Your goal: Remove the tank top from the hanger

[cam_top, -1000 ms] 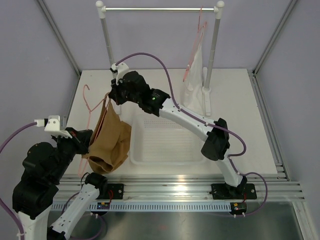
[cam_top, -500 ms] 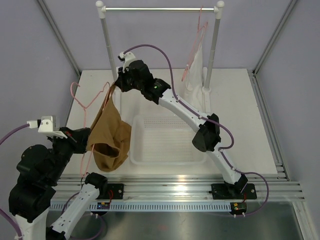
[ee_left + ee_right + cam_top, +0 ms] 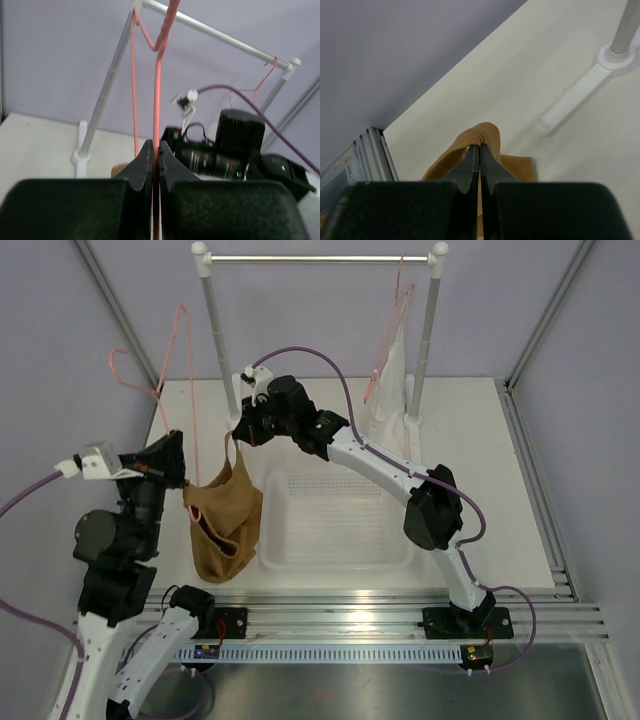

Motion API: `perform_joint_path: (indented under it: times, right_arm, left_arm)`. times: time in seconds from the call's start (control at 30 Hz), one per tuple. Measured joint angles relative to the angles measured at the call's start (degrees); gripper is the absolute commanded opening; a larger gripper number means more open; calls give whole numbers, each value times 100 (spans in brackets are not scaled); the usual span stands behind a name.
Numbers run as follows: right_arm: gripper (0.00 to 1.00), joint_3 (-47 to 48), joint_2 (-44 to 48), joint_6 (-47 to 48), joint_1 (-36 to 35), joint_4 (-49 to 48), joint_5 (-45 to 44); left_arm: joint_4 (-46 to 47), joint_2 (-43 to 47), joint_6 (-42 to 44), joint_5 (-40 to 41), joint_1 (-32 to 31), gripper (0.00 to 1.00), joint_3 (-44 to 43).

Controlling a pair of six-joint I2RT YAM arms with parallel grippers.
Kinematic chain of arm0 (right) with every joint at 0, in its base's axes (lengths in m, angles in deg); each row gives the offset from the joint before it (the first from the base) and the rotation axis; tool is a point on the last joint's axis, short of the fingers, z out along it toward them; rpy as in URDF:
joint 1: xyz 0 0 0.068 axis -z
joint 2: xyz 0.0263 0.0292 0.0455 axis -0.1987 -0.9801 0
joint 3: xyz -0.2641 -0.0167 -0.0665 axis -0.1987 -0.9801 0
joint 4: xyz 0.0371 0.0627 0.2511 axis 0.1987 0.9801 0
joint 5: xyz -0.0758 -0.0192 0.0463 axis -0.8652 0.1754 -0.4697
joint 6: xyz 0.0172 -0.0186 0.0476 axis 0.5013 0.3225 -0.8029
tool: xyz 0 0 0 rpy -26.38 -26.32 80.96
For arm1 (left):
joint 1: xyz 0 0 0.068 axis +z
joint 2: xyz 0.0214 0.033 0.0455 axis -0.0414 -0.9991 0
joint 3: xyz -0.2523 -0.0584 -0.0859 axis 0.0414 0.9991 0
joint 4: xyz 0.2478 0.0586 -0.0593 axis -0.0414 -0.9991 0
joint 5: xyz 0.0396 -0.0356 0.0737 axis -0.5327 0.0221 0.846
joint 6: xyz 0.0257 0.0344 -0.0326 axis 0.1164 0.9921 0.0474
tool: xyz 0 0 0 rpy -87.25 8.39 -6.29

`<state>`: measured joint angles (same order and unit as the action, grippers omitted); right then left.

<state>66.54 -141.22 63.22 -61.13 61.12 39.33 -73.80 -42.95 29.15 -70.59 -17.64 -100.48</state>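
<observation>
The pink hanger stands tilted above the table's left side, its hook high on the left. My left gripper is shut on its shoulder wire; the left wrist view shows that wire pinched between the jaws. The tan tank top hangs limp below and to the right of it. One strap runs up to my right gripper, which is shut on the ribbed strap at its fingertips. I cannot tell whether the top's left corner still touches the hanger.
A white mesh basket lies on the table right of the tank top. At the back a silver rail on white posts carries a white garment on a second pink hanger. One post's base lies near my right gripper.
My left gripper has lifted and swung the hanger upward and back, away from the top. The right gripper has kept its hold on the strap, and the top now hangs from it.
</observation>
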Motion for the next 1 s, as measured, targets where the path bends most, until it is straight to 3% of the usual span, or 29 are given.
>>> perform_joint_path:
  times: [0.2,0.37,0.53,0.57,0.6,0.67,0.7,0.73,0.83,1.0]
  right_arm:
    - [0,-638,520,240,-393,-190,-33]
    - [0,-890,726,299,-726,-262,-249]
    - [0,-1029,717,256,-675,-330,-374]
    - [9,-1025,702,249,-667,-332,-376]
    - [24,-1008,680,232,-662,-332,-374]
    - [39,-986,640,192,-664,-332,-372]
    - [61,-988,632,166,-669,-332,-376]
    - [74,-1012,632,111,-669,-337,-374]
    - [87,-1248,697,101,-675,-463,-518]
    - [91,-1655,1040,153,-680,-326,-1067]
  left_arm:
    - [2376,-1438,1167,4,0,0,68]
    - [2533,-2144,1751,236,0,0,-496]
    - [2328,-2188,2031,619,0,0,-1172]
    - [2076,-2192,1974,654,0,0,-1416]
    - [1722,-2218,1891,654,2,0,-1714]
    - [916,-2277,1648,647,0,0,-2347]
    - [540,-2282,1530,634,2,0,-2599]
    - [195,-2267,1410,625,0,0,-2778]
    - [-901,-2216,1139,560,2,0,-3224]
    - [-2409,-2476,892,151,4,0,-3816]
